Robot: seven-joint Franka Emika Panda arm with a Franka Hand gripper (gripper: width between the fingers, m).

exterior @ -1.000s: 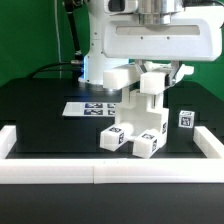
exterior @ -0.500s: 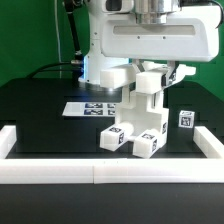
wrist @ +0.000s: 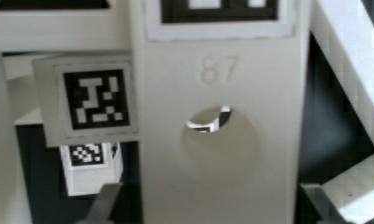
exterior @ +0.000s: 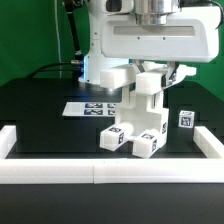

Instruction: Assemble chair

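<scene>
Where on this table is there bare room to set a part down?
Free: the black tabletop on the exterior view's left, between the white border rail and the flat white marker board; also the strip along the white front rail. Crowded: around the matte-white tagged chair assembly and the small white tagged cube.
</scene>
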